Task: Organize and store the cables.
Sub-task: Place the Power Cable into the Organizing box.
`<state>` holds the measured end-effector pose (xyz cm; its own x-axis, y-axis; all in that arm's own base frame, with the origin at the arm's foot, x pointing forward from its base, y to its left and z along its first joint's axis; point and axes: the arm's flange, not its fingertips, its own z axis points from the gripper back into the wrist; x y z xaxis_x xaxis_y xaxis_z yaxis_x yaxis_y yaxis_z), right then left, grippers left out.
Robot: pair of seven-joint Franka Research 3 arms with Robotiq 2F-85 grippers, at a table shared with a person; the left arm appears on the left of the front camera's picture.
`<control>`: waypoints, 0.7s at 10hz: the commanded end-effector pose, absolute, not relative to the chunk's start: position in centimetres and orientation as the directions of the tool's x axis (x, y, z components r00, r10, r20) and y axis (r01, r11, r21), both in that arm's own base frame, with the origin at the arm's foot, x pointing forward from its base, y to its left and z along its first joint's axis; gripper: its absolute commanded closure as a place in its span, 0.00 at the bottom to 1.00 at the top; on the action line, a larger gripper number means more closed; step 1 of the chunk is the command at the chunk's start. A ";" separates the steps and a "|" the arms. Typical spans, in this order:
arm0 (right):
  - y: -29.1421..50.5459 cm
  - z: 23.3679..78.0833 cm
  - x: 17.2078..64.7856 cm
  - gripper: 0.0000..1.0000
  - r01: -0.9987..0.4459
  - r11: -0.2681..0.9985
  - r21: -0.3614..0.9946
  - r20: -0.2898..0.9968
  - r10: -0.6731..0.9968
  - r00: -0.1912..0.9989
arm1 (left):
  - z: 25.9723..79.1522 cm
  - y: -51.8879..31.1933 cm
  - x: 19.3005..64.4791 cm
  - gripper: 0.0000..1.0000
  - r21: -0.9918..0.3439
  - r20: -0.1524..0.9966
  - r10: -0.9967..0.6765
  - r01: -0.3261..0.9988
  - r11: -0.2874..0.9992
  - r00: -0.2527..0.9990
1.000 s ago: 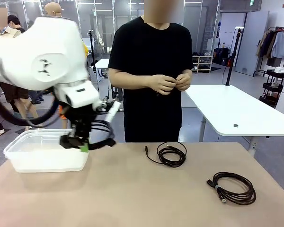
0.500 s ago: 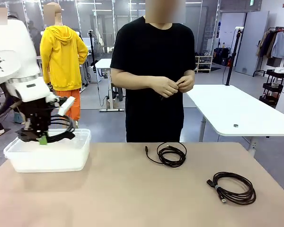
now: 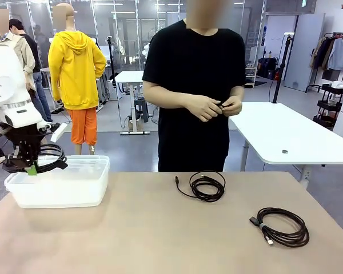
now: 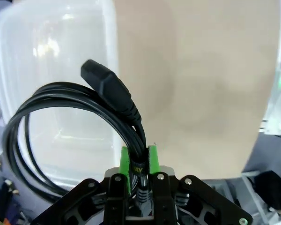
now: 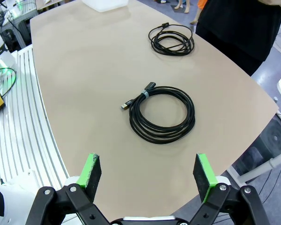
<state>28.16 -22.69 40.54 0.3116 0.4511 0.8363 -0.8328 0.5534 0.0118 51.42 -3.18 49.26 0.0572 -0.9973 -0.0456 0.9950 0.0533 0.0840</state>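
Note:
My left gripper (image 3: 30, 168) is shut on a black coiled cable (image 3: 50, 156), which hangs just over the left end of the clear plastic bin (image 3: 74, 191). In the left wrist view the green pads (image 4: 125, 161) pinch the strands of that cable (image 4: 51, 101), its plug (image 4: 105, 85) sticks up, and the bin (image 4: 61, 42) lies below. A small coiled cable (image 3: 206, 186) and a larger one (image 3: 282, 227) lie on the table. My right gripper (image 5: 146, 173) is open and holds nothing, raised off to the side of the larger cable (image 5: 163, 113), with the small cable (image 5: 172, 40) farther off.
A person in a black shirt stands at the table's far side, with both hands (image 3: 216, 106) together at the waist. The tan table (image 3: 160, 234) has bare room between the bin and the cables. A white table (image 3: 286, 137) stands behind at the right.
My left arm has carried the held cable leftward, from the bin's right end to over its left end. The person has shifted slightly to the right.

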 end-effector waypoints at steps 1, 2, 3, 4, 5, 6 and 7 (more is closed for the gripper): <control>-22.8 40.4 28.2 0.00 -0.836 0.549 -0.008 0.846 0.449 0.287 | 47.3 -2.6 55.6 1.00 0.141 -0.041 -0.996 0.987 0.075 0.082; -22.8 40.4 28.2 0.00 -0.836 0.549 -0.008 0.846 0.449 0.287 | 46.3 -1.9 56.7 1.00 0.137 -0.038 -0.995 0.987 0.084 0.089; -22.8 40.4 28.2 0.00 -0.836 0.549 -0.008 0.846 0.449 0.287 | 45.8 -1.6 57.5 1.00 0.139 -0.052 -0.995 0.988 0.074 0.082; -22.8 40.4 28.2 0.00 -0.836 0.549 -0.008 0.846 0.449 0.287 | 45.4 -1.6 58.0 1.00 0.113 -0.035 -0.996 0.991 0.072 0.076; -22.8 40.4 28.2 0.00 -0.836 0.549 -0.008 0.846 0.449 0.287 | 44.7 -1.4 58.8 1.00 0.095 -0.008 -0.995 0.991 0.094 0.096; -22.8 40.4 28.2 0.00 -0.836 0.549 -0.008 0.846 0.449 0.287 | 44.5 -1.6 58.6 1.00 0.075 0.000 -0.998 0.995 0.060 0.060; -22.8 40.4 28.2 0.00 -0.836 0.549 -0.008 0.846 0.449 0.287 | 43.8 -1.5 57.9 1.00 0.107 -0.044 -0.994 0.990 0.093 0.099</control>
<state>28.14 -22.73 40.53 0.3121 0.4510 0.8362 -0.8322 0.5543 0.0116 58.16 -1.86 43.44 0.0914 -0.9953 -0.0329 0.9916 0.0880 0.0951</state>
